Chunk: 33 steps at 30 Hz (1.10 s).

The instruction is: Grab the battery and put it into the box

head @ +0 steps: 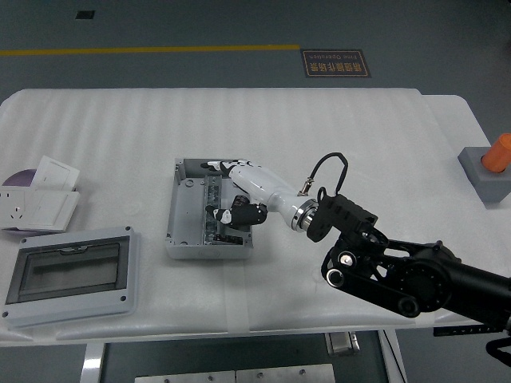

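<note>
The open grey box (pixel 182 214) lies at the table's middle. My right hand (pixel 227 209), white with black fingers, reaches down into it from the right. Its fingers are spread open above a small dark thing, which I take to be the battery (pixel 226 215). The fingers hide most of it, and it sits low inside the box near the floor. My right arm (pixel 399 271) comes in from the lower right. My left arm is out of view.
The box's grey lid with a clear window (pixel 72 275) lies at the front left. White socket plates (pixel 40 203) and a purple disc (pixel 16 177) lie at the left edge. A grey block with an orange object (pixel 489 169) stands at the right edge.
</note>
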### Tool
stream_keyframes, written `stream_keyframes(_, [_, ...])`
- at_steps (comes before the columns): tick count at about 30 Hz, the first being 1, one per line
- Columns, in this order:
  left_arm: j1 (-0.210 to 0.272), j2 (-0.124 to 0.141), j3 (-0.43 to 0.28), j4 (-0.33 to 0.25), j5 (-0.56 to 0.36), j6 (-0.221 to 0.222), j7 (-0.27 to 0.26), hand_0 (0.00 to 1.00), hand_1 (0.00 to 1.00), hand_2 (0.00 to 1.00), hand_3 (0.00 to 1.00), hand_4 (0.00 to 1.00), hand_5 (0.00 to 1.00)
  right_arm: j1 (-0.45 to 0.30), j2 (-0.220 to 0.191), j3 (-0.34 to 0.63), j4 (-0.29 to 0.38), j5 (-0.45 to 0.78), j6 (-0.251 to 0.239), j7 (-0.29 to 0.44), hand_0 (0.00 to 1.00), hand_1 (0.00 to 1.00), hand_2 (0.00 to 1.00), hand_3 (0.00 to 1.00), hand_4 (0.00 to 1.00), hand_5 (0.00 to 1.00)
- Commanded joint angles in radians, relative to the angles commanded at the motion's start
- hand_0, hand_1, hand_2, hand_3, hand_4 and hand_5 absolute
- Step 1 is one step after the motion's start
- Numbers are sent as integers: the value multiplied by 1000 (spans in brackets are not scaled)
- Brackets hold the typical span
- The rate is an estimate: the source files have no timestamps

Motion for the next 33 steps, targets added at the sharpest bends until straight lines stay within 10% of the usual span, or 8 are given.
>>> stream_keyframes(18, [5, -2, 9, -2, -12, -3, 6, 609, 669, 576, 537, 462, 543, -273, -179, 412, 8, -7, -75, 42, 910, 881, 896, 963, 672, 365])
stream_keyframes(33, [9, 14, -15, -3, 26, -8, 24, 611, 669, 575, 538, 460, 534, -441, -188, 638, 16, -41, -86, 83, 908, 875, 892, 960, 669, 367])
